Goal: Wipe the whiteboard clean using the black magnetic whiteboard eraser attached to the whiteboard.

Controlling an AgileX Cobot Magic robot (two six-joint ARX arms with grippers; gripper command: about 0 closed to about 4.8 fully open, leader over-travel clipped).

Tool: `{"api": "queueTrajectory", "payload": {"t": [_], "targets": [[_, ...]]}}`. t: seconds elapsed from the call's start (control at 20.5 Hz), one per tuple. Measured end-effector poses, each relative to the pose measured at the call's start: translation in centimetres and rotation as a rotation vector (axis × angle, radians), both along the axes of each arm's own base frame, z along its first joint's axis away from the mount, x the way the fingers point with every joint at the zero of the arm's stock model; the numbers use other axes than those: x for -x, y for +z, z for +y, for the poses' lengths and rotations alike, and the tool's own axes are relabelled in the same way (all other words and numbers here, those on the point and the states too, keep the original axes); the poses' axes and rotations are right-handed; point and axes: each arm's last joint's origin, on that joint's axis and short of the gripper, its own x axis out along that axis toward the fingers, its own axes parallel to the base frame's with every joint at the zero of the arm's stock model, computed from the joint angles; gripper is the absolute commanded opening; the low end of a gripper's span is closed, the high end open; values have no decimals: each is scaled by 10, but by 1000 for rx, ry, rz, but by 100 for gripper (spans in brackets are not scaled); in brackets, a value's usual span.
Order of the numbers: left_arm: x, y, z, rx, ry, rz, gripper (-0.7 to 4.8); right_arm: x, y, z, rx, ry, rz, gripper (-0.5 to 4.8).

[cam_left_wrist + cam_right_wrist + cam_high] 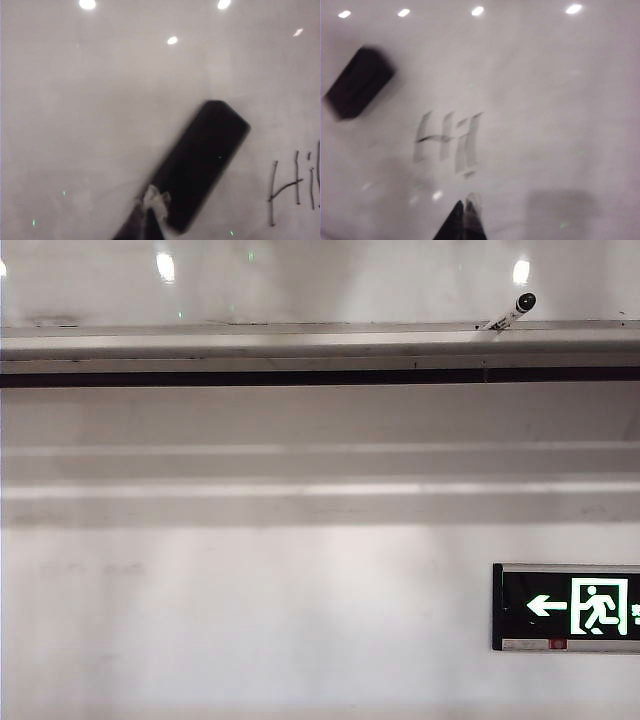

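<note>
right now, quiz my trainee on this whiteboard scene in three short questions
1. True or false: the left gripper is shut on the black magnetic eraser.
2. What is written on the whiteboard?
3. In the exterior view, what lies on the ledge: A) marker B) cloth C) cup?

Key:
1. False: the left gripper is shut in front of the eraser, and a grip is not visible.
2. The handwritten letters read roughly "Hi"; the shut right gripper points toward them.
3. A, the marker.
</note>
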Motion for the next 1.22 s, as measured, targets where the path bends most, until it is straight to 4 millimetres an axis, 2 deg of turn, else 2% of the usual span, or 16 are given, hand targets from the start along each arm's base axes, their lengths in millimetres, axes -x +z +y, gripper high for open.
{"api": "queueTrajectory", "payload": {"t": [0.05, 0.1, 0.29, 0.63, 0.78, 1.02, 1.22], "targets": [[-4, 0, -10, -22, 11, -2, 381, -2, -2, 3, 7, 22, 14, -6], [-9, 0, -18, -57, 21, -13, 479, -4, -3, 6, 10, 37, 21, -6], [-29, -4, -40, -104, 73, -99, 479, -11, -6, 14, 17, 75, 43, -6], [-74, -33, -81, -319, 206, -256, 479, -14, -11, 17, 34, 89, 92, -6], [-87, -39, -85, -318, 271, -293, 479, -16, -16, 18, 50, 101, 137, -6], [-86, -35, -83, -273, 316, -359, 479, -16, -17, 18, 53, 102, 149, -6], [-98, -38, -75, -288, 328, -365, 479, -16, -17, 18, 53, 102, 150, -6]]}}
